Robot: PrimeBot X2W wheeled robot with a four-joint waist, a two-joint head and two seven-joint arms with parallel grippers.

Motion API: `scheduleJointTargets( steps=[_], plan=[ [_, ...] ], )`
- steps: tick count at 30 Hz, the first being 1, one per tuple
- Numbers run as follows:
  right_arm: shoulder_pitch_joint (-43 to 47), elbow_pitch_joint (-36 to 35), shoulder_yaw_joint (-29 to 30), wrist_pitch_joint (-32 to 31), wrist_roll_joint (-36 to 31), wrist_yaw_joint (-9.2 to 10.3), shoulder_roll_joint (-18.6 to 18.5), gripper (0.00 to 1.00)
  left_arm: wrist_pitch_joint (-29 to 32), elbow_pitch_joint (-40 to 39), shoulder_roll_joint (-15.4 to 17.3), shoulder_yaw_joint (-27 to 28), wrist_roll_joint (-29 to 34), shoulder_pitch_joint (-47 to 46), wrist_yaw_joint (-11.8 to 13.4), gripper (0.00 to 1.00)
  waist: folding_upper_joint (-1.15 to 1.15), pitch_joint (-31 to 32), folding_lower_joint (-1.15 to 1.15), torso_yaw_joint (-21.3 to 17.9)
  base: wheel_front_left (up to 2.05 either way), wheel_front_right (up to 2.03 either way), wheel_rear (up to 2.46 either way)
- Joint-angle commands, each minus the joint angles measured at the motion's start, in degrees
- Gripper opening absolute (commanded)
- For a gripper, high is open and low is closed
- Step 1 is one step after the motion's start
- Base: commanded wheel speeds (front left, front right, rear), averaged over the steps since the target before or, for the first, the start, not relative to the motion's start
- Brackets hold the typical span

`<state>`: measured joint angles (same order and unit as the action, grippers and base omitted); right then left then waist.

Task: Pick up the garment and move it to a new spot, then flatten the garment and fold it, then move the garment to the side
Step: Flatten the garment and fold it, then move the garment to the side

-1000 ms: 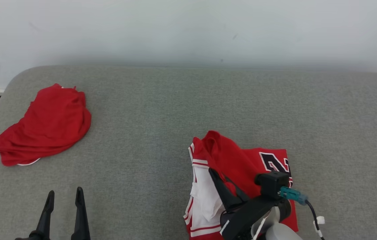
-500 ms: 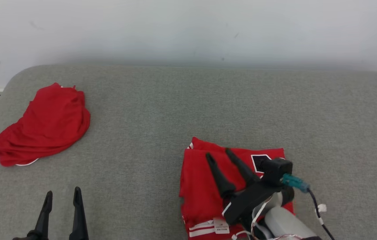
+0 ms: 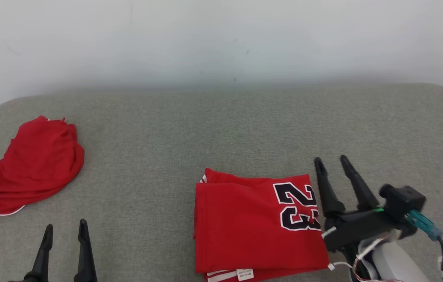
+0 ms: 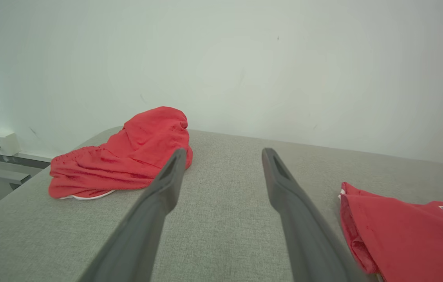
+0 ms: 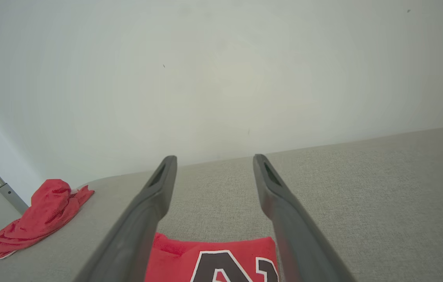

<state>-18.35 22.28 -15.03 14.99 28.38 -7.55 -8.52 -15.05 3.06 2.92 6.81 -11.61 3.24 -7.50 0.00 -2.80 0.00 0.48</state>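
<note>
The garment (image 3: 252,223) is a red jersey with a black and white 23, lying folded flat near the front middle of the grey surface (image 3: 213,129); it shows too in the left wrist view (image 4: 405,231) and the right wrist view (image 5: 209,258). My right gripper (image 3: 330,161) stands open just right of the garment's right edge, nothing between its fingers (image 5: 154,196). My left gripper (image 3: 64,227) is open at the lower left, well apart from the garment, its fingers (image 4: 166,184) empty.
A crumpled red cloth (image 3: 29,164) lies at the far left of the surface, also in the left wrist view (image 4: 127,156) and the right wrist view (image 5: 37,219). A pale wall (image 3: 221,35) rises behind. Bare grey surface stretches behind and right of the garment.
My right gripper opened, let go of the garment's flap and drew back to the right; the garment now lies folded flat. The head camera has shifted, so the whole scene sits further left.
</note>
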Motion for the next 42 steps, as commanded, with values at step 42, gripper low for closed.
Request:
scheduleJointTargets(
  steps=[42],
  plan=[
    [22.2, -14.4, 10.6, 0.1, -15.5, 0.14, 2.7, 1.00, -0.2, 0.1, 3.5, -3.0, 4.6, 5.0, 0.1, 1.00, 0.00, 4.6, 0.00, -0.9, 0.00, 0.00, 0.00]
  ],
)
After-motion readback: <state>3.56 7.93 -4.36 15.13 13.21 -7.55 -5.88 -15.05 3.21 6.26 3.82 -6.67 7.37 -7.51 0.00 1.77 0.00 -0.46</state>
